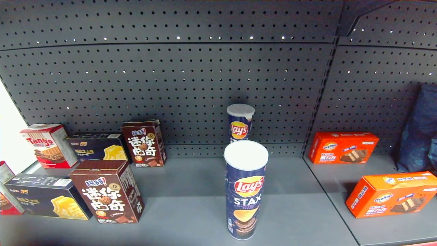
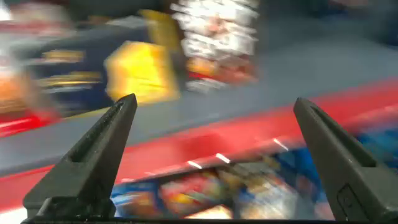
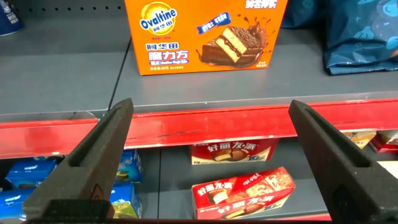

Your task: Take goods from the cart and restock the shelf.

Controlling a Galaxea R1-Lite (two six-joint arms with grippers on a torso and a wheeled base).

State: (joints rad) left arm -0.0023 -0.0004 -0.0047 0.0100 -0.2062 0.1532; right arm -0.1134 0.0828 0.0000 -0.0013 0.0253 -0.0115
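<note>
On the grey shelf (image 1: 191,191), near its middle, 2 tall chip cans stand upright, one behind the other. The front chip can (image 1: 245,194) is close to the shelf's front edge. The rear chip can (image 1: 240,124) is by the perforated back panel (image 1: 170,85), with open shelf between the 2.

To the robot's left are 2 rows of boxes. The back row holds a red and white wafer box (image 1: 49,145), the rear dark blue box (image 1: 97,147) and the rear brown cookie box (image 1: 144,142). The front row holds the front dark blue box (image 1: 47,201) just beside the front brown cookie box (image 1: 107,193).

To the right, past a seam in the shelf, are 2 orange boxes: the rear orange box (image 1: 343,147) by the back panel and the front orange box (image 1: 392,194) nearer the edge. A blue bag (image 1: 418,133) stands at the far right.

The left gripper (image 2: 214,102) is spread wide with nothing between its fingers, and the scene behind it is blurred. The right gripper (image 3: 209,104) is likewise spread wide and holds nothing. It faces the shelf's red front strip (image 3: 205,121) and the front orange box. Below that strip, red boxes (image 3: 242,193) lie on a lower shelf.
</note>
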